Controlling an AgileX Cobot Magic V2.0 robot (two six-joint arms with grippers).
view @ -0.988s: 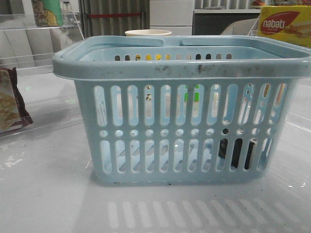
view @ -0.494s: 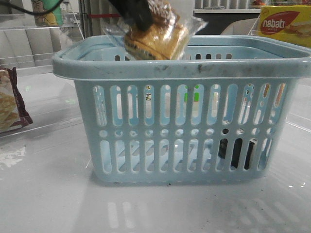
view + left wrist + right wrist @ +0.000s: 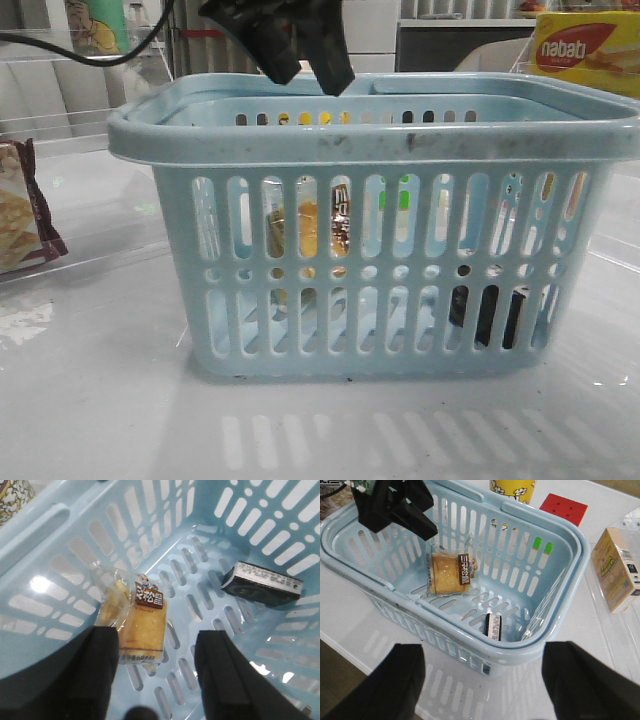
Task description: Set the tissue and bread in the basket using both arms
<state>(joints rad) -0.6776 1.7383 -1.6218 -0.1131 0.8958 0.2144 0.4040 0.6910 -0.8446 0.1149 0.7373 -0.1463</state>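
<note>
Below the spread left gripper [image 3: 305,62], the bread [image 3: 141,627] is seen lying inside the basket [image 3: 370,140].

The bread packet is seen leaning toward the basket wall directly beneath the parted fingers [image 3: 227,680], untouched by them. The tissue [image 3: 262,583] is found on the basket floor, well apart from the bread, off to one side of that claw. The right gripper [image 3: 485,680] is held wide open and empty, outside the basket.
</note>
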